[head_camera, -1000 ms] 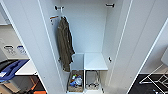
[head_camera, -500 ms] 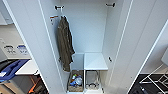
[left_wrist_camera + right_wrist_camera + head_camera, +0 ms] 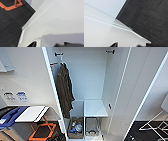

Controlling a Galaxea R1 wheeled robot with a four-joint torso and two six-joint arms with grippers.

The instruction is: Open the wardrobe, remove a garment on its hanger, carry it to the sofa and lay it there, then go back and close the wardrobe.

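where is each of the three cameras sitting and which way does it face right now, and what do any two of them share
Head view: high on the robot, facing forward and down into the open wardrobe, where an olive-brown garment hangs; part of the robot's own left gripper is visible at the bottom edge.
Left wrist view: on the left arm's wrist, close to a white door panel above dark floor; dark gripper parts at the edge.
Right wrist view: on the right wrist, facing a white panel and dark floor.
Shared: both wrist views show white panel meeting dark floor.

black pointed fingers point(image 3: 114, 44) with dark glossy edges.
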